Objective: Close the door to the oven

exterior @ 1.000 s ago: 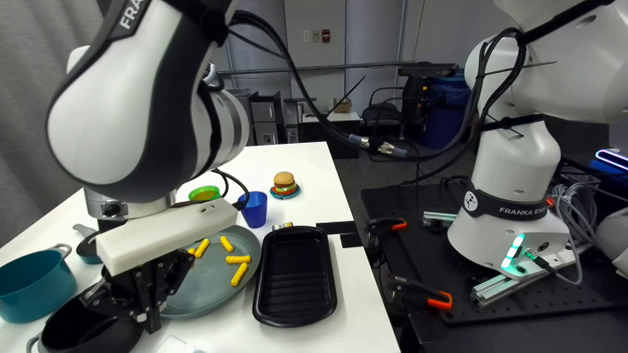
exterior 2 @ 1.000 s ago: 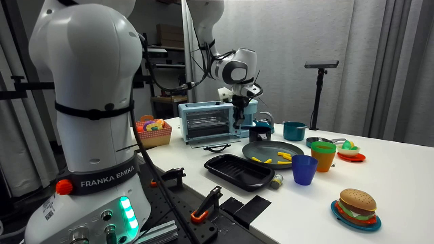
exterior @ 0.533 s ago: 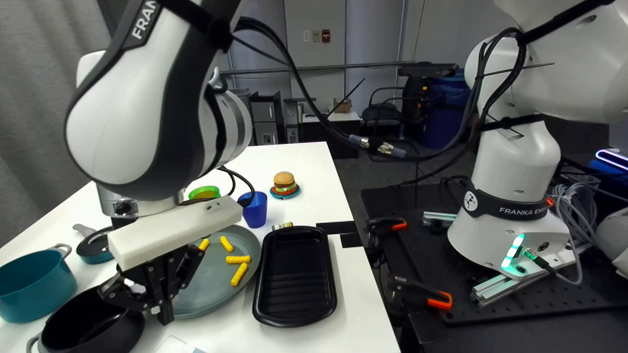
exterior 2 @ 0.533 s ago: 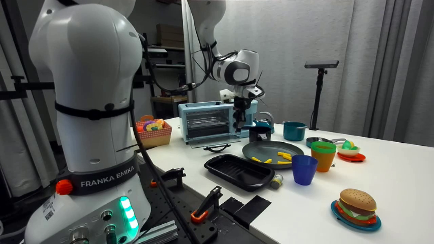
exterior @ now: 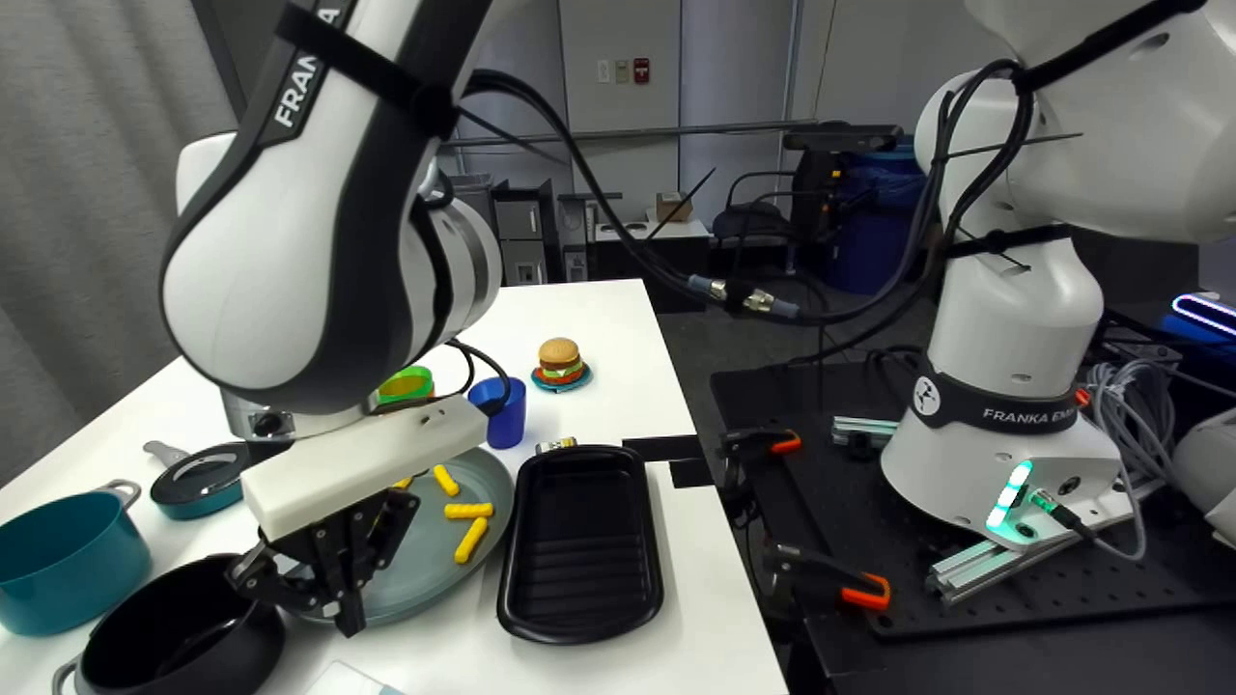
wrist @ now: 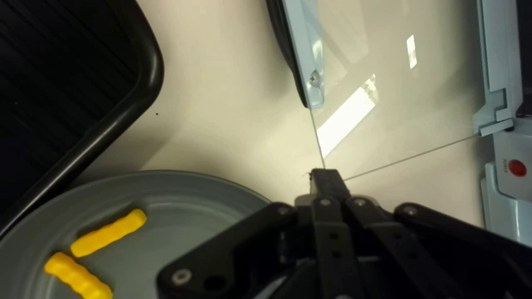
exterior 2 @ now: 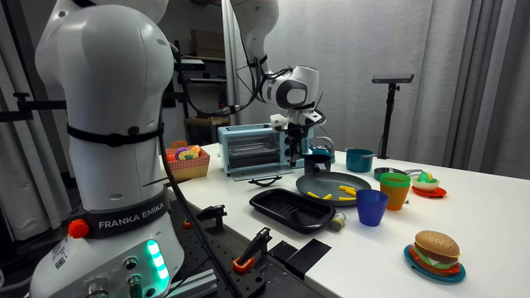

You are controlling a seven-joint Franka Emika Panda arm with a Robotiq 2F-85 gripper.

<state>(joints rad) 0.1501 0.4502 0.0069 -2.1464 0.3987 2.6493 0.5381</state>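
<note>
One black tray [wrist: 68, 83] near oven door [wrist: 386, 95]

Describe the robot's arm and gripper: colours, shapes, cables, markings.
The Franka Emika Panda arm is white and rounded with dark grey trim, and its black base collar is lettered FRANKA EMIKA. Strapped black cables run along it, with metal connectors. A light strip glows green. The Robotiq gripper is black, with jointed bars, beneath a blocky off-white housing.
</note>
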